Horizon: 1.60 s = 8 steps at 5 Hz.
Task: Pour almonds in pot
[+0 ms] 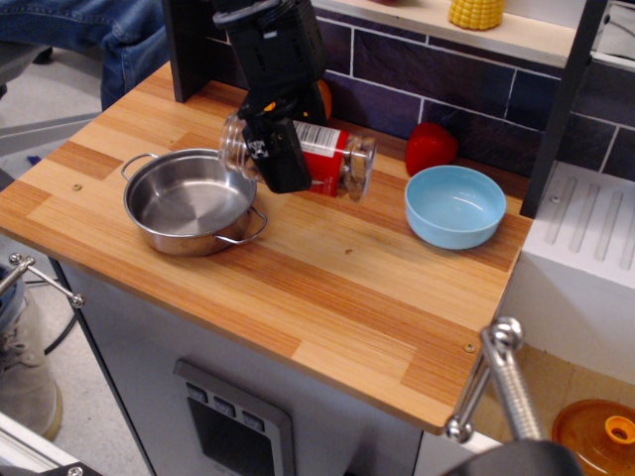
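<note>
- Gripper (pixel 281 159): clamped on the clear jar (pixel 327 164), which lies roughly horizontal above the counter (pixel 327 297).
- Jar mouth: over the far rim of the steel pot (pixel 193 203) (almonds not discernible).
- Light blue bowl (pixel 454 205): right of jar.

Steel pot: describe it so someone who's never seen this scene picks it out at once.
On the wooden countertop, look at the left end, directly below the black robot arm, whose fingers hold a clear plastic jar with a red and white label. The shallow round shiny steel pot sits there, empty. Unlike the light blue bowl on the right, it is metal and has two small loop handles.
</note>
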{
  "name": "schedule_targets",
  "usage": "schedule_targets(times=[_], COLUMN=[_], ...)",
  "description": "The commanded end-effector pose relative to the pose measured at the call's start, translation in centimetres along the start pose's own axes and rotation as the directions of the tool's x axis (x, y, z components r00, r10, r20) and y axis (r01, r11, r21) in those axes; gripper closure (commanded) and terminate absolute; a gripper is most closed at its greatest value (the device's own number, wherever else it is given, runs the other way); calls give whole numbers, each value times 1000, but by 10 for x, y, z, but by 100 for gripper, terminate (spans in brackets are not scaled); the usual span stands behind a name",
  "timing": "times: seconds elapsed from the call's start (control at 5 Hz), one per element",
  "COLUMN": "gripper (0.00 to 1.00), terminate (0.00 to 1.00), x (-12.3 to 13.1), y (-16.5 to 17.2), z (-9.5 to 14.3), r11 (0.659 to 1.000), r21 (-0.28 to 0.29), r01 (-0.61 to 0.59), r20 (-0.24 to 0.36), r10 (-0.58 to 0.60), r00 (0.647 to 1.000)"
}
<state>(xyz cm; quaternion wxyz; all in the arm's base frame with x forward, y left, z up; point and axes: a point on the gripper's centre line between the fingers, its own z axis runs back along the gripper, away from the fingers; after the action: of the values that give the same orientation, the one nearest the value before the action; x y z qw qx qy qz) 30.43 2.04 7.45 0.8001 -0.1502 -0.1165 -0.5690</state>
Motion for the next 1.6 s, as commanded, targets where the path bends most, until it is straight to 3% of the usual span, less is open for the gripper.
schedule_targets(times=[0.0,0.2,0.4,0.6,0.8,1.0,1.2,1.4], gripper=[100,100,100,100,100,100,100,100], terminate=[0,0,0,0,0,0,0,0], x=[0,-5,-11,-17,-20,-20,-17,-15], y=[6,21,29,21,10,7,14,20], z=[29,35,42,49,54,49,43,43], r11=[981,955,893,886,817,763,742,700], r21=[192,274,394,396,470,530,533,549], r01=[-20,-116,-218,-243,-334,-370,-406,-457], r20=[112,202,298,352,457,488,483,516], r10=[-2,60,101,98,99,82,127,146], r00=[994,978,949,931,884,869,866,844])
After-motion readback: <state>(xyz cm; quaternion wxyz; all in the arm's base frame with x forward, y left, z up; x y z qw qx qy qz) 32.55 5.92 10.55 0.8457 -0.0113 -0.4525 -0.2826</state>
